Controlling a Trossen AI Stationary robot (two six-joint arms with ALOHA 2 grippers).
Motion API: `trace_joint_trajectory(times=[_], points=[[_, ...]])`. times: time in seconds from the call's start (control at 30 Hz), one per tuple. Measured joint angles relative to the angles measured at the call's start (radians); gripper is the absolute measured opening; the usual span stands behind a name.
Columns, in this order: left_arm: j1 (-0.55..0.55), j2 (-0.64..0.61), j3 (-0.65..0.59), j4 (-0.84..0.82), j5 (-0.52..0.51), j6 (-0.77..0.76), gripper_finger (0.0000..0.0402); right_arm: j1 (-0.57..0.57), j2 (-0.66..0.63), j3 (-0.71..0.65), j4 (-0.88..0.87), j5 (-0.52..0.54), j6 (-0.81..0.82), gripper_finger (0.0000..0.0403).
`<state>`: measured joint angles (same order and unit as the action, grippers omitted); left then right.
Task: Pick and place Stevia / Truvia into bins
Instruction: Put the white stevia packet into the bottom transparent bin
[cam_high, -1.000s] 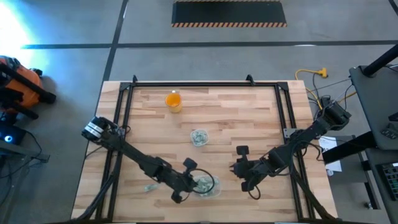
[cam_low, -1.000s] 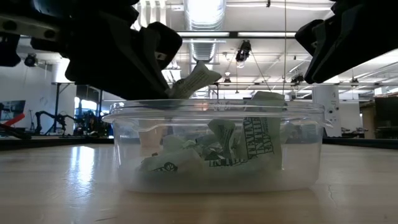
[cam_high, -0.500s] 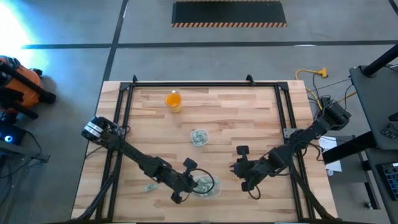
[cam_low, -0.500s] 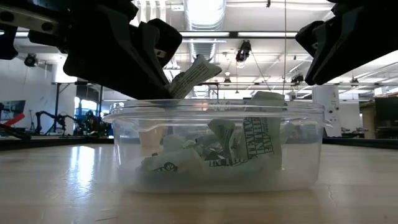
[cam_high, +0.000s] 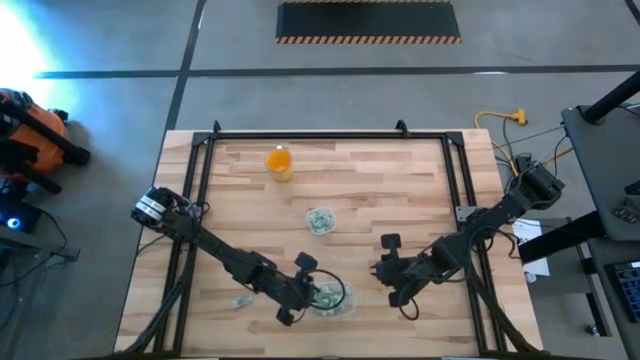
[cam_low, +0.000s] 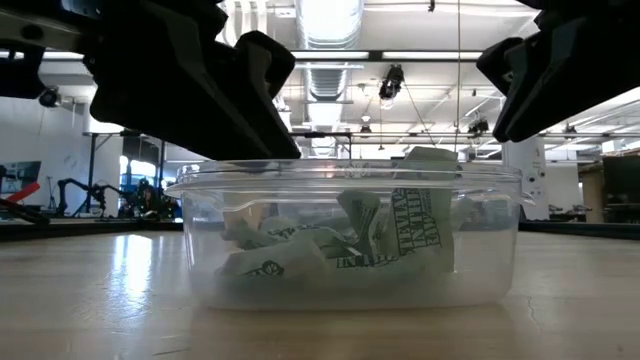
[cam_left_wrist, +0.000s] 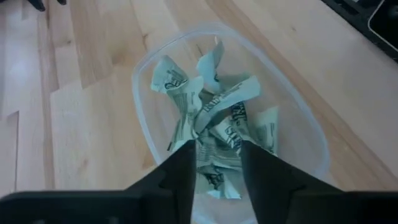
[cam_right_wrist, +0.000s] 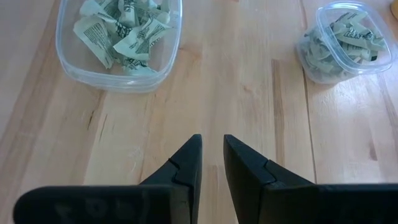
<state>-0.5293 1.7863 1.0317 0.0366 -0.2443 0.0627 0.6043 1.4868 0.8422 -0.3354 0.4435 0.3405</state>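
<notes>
Now left gripper (cam_left_wrist: 217, 165) over tub (cam_high: 343, 300), table's 6 o'clock; fingers parted, nothing held. Sachets (cam_left_wrist: 214, 118) heaped inside; one sachet (cam_high: 241, 301) loose at tub's 9 o'clock. Lift clear of rim, then fetch it. Right gripper (cam_right_wrist: 211, 158) slightly parted, empty, idle.

This is looking like a robotics lab or industrial workshop hall. The butcher-block table (cam_high: 400, 190) is standing on a bare grey concrete floor (cam_high: 120, 40) marked with dark lines, and a black mat with hazard-striped edging (cam_high: 368, 21) is lying beyond it. A yellow cable (cam_high: 500, 118) is trailing over the floor, and orange equipment (cam_high: 30, 135) is sitting at one side. Across the table, exposed round ducting (cam_low: 330, 40) and strip lights are running under a high open ceiling, and other machine arms (cam_low: 85, 190) are standing in the distance.
</notes>
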Motion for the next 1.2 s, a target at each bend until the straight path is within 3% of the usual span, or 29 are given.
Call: trace_joint_trajectory(times=[0.2,0.37,0.63,1.2], points=[[0.0,-0.053,0.03,-0.163,-0.001,-0.061,0.0138,0.0,-0.001,-0.006,0.0,0.0,0.0,0.0057],[-0.004,-0.158,0.039,-0.402,-0.004,-0.251,0.0139,0.0,-0.001,-0.014,0.001,0.0,0.0,0.0057],[-0.068,-0.308,0.022,-0.647,0.008,-0.577,0.0139,0.0,-0.001,-0.024,0.012,0.001,0.0,0.0057],[-0.235,-0.313,-0.025,-0.778,0.009,-0.986,0.0138,0.0,-0.001,-0.046,0.029,0.002,0.0,0.0057]])
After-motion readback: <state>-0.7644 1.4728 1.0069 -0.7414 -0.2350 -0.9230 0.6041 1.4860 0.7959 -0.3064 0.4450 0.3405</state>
